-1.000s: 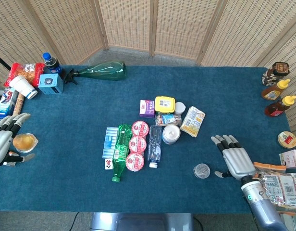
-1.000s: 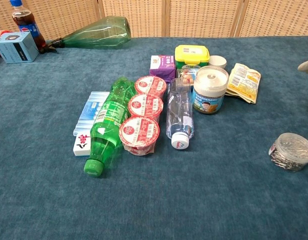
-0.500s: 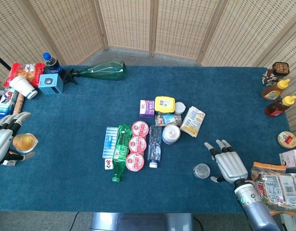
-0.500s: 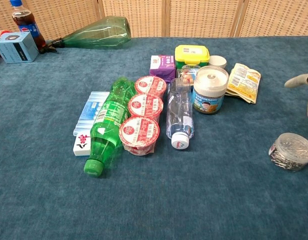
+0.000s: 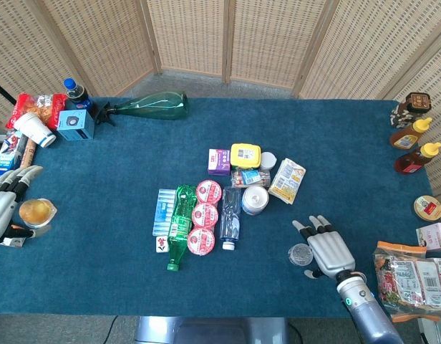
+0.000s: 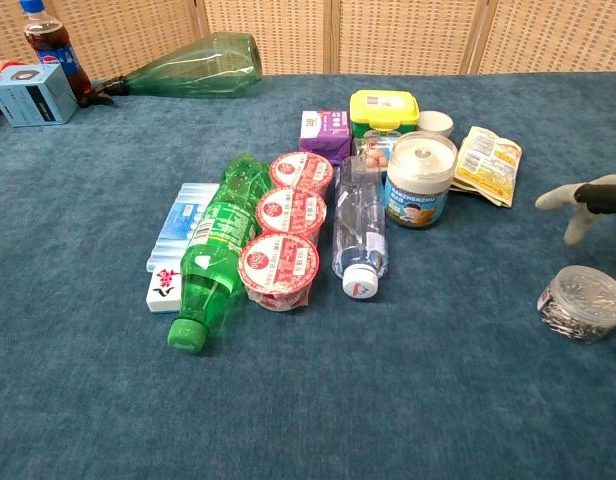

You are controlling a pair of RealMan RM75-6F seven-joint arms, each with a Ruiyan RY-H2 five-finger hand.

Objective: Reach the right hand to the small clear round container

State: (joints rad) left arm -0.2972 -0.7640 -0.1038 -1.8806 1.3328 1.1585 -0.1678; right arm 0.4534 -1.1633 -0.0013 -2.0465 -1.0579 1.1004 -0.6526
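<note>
Near the front edge of the blue carpeted table point(image 5: 99, 172), to the right of the clear plastic water bottle point(image 5: 231, 221), sits the small clear round container point(image 5: 301, 254) — upright, its flat lid facing up, so it has no long axis to speak of; something fine and metallic fills it. Just right of the container hovers the right hand point(image 5: 326, 247), fingers point(image 6: 568, 197) spread and holding nothing — whether the thumb touches the container I cannot tell. Far left of the bottle, the left hand point(image 5: 4, 208) hovers open beside a small amber-filled cup point(image 5: 36, 212).
</note>
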